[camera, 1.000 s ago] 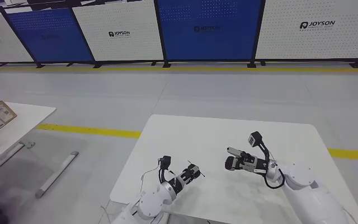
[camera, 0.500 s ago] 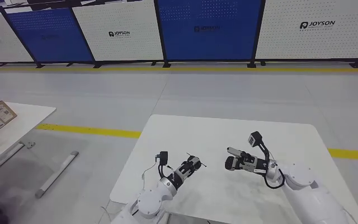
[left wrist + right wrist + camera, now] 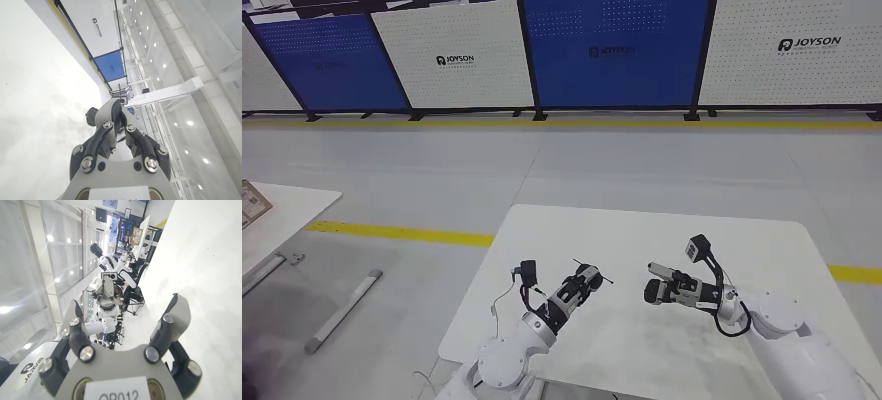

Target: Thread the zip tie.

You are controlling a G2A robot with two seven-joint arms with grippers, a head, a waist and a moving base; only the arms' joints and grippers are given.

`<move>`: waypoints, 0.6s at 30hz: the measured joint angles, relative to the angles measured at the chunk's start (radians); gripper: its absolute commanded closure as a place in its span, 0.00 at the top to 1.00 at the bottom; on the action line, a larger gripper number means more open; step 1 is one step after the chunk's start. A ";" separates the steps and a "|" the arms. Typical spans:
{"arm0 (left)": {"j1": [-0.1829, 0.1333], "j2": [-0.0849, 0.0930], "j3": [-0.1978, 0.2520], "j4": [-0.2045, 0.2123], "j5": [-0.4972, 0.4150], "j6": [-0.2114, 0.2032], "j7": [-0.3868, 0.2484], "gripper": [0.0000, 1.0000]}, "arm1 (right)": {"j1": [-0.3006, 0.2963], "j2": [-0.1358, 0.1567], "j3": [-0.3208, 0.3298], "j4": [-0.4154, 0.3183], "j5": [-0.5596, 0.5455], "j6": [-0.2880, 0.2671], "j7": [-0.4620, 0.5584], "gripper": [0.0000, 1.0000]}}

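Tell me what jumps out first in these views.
The left end effector, above the near side of the white table, is shut on a thin black zip tie that pokes out beyond it. Facing it across a gap, the right end effector hangs wide open and empty.

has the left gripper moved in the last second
Yes. In the top view the left gripper, shut on the zip tie, has moved almost straight up, while the right gripper stayed put.
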 measured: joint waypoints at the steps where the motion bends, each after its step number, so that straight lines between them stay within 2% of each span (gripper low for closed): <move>1: 0.000 0.000 0.000 0.000 0.000 0.000 0.000 0.00 | 0.000 0.000 0.000 0.000 0.000 0.000 0.000 1.00; 6: -0.001 0.000 0.000 -0.003 -0.002 -0.002 0.001 0.00 | 0.000 0.000 0.000 0.000 0.000 0.000 0.000 1.00; 9: -0.002 -0.002 -0.005 -0.046 -0.015 -0.032 0.024 0.00 | 0.000 0.000 0.000 0.000 0.000 0.000 0.000 1.00; 13: 0.022 -0.003 -0.030 -0.129 -0.038 -0.082 0.055 0.00 | 0.000 0.000 0.000 0.000 0.000 0.000 0.000 1.00; 16: 0.041 -0.001 -0.040 -0.160 -0.049 -0.086 0.050 0.00 | 0.000 0.000 0.000 0.000 0.000 0.000 0.000 1.00; 18: 0.044 -0.001 -0.040 -0.163 -0.056 -0.079 0.043 0.00 | 0.000 0.000 0.000 0.000 0.000 0.000 0.000 1.00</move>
